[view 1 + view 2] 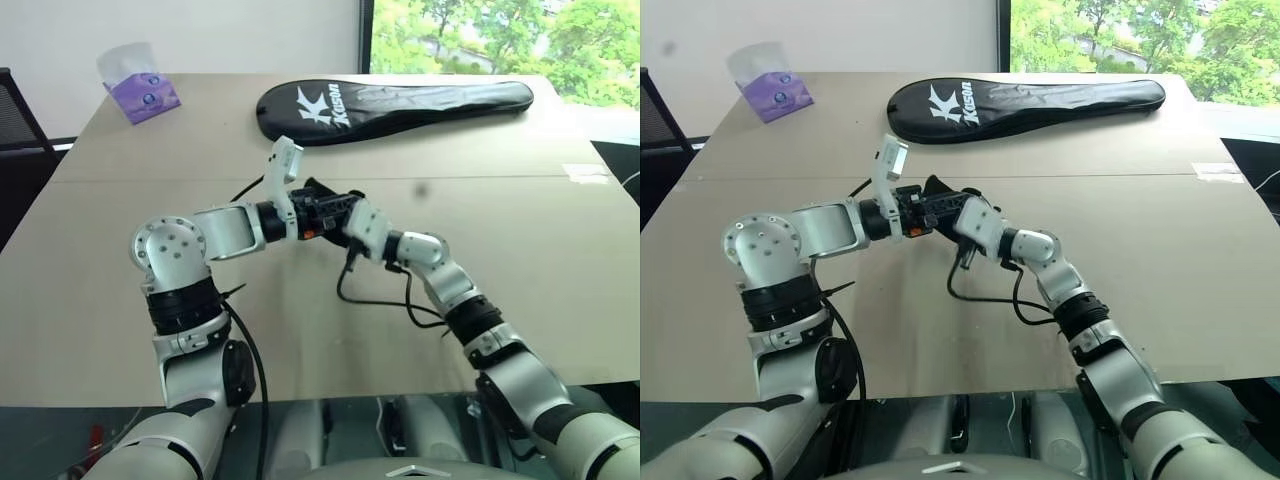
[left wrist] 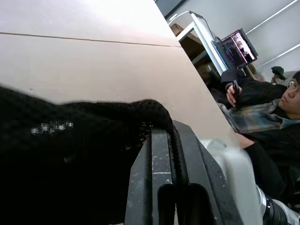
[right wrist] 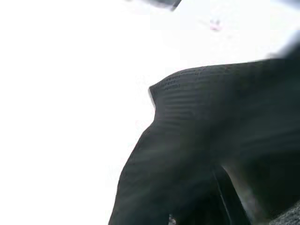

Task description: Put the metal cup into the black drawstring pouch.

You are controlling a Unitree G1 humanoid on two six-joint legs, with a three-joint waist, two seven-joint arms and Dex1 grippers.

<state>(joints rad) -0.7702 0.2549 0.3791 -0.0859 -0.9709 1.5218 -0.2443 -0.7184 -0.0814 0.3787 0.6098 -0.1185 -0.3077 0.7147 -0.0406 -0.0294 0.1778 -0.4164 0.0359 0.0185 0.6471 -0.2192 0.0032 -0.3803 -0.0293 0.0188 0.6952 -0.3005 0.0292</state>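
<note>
Black drawstring pouch [image 2: 70, 154] hangs between my two grippers above mid-table: my left gripper [image 2: 171, 154] pinches its edge, my right gripper [image 1: 345, 215] is clamped on it too.

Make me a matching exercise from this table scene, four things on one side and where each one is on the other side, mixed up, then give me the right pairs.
Things:
1. black drawstring pouch
2. racket cover
3. tissue pack
4. left gripper

Places or states:
A. far left corner of the table
B. pinched between both grippers, above the table's middle
C. lying along the far edge of the table, white lettering up
D. shut on a fold of black fabric

Pairs: 1-B, 2-C, 3-A, 4-D
</note>
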